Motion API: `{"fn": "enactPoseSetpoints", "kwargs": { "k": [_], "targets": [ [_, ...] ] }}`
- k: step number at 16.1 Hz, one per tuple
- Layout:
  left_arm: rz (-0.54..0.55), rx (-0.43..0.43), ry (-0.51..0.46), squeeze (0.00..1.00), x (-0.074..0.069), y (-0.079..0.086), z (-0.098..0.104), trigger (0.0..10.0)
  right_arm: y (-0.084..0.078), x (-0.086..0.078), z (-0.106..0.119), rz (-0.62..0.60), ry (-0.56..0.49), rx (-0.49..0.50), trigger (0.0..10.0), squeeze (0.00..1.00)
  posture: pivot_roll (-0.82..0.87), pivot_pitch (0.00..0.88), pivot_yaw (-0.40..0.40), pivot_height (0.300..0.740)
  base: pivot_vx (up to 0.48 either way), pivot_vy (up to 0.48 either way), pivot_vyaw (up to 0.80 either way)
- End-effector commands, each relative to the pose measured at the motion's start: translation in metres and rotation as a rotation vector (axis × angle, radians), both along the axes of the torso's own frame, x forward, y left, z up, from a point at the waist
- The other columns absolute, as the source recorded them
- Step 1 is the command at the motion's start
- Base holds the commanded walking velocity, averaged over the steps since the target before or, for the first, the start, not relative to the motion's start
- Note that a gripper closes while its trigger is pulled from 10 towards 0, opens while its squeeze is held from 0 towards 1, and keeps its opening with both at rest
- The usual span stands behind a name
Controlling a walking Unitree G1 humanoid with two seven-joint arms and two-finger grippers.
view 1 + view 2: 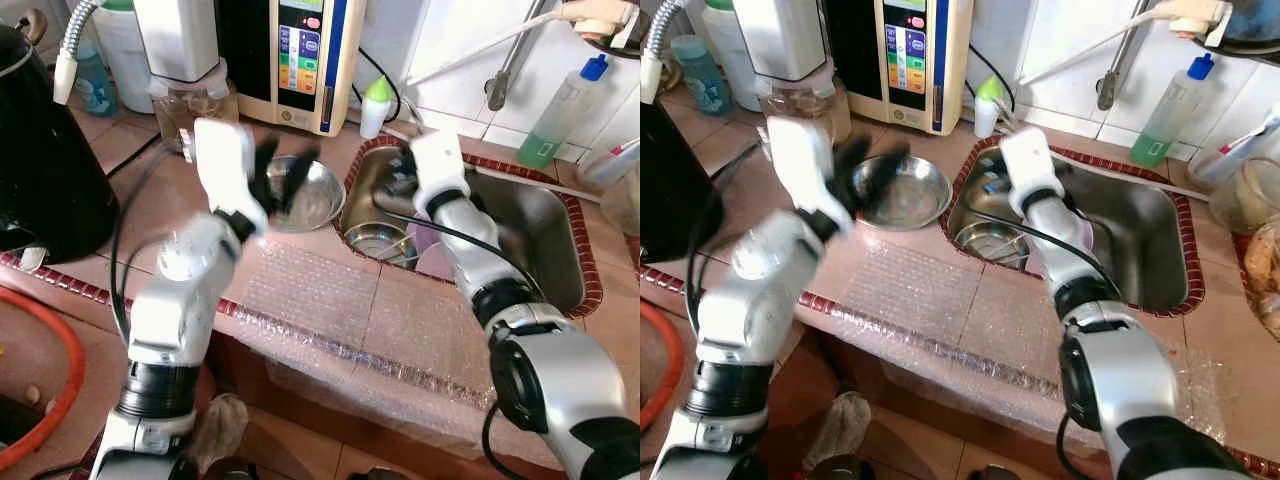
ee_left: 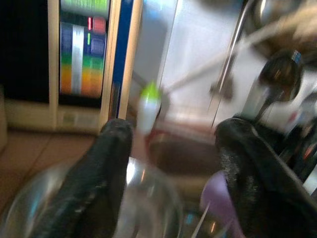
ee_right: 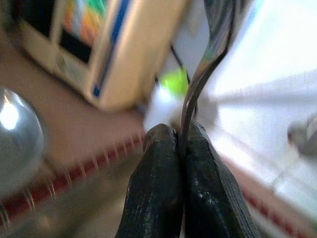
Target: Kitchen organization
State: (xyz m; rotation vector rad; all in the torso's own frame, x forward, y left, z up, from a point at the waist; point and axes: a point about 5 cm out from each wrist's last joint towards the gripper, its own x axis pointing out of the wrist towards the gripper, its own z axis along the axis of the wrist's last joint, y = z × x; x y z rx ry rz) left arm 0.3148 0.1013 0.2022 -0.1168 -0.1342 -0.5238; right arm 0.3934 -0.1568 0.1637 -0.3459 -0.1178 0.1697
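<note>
A steel bowl (image 1: 312, 196) sits on the tiled counter just left of the sink (image 1: 545, 245). My left gripper (image 1: 285, 165) hovers over the bowl's near rim, open, with nothing between its fingers (image 2: 106, 168); the bowl (image 2: 148, 208) lies blurred below them. My right gripper (image 3: 181, 136) is over the sink's left end (image 1: 985, 190), shut on the thin handle of a metal utensil (image 3: 208, 54) that curves up from the fingertips. Its far end is blurred. A small steel dish (image 1: 377, 243) and a purple item (image 1: 432, 245) lie in the sink.
A microwave oven (image 1: 300, 60), a lidded storage jar (image 1: 190, 100) and a green-capped white bottle (image 1: 375, 105) stand along the back wall. A black pot (image 1: 40, 150) is at far left. Bubble wrap (image 1: 350, 310) covers the counter's front edge. A green spray bottle (image 1: 560, 115) stands behind the sink.
</note>
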Motion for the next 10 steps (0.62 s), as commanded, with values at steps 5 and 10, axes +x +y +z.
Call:
{"fn": "enactPoseSetpoints", "kwargs": {
  "k": [5,10],
  "targets": [
    [-0.034,0.148,0.081,1.0,-0.006,-0.006,-0.046,10.0,-0.031,-0.013,-0.052,-0.21,0.316,0.187,0.0,0.0,0.07,0.007,-0.031,0.74,0.0,0.0,0.0],
    [-0.08,0.182,0.125,1.0,-0.01,-0.011,-0.065,10.0,-0.04,-0.03,-0.085,-0.296,0.479,0.275,7.7,0.3,0.07,0.006,-0.009,0.74,0.0,0.0,0.0]
  ]
}}
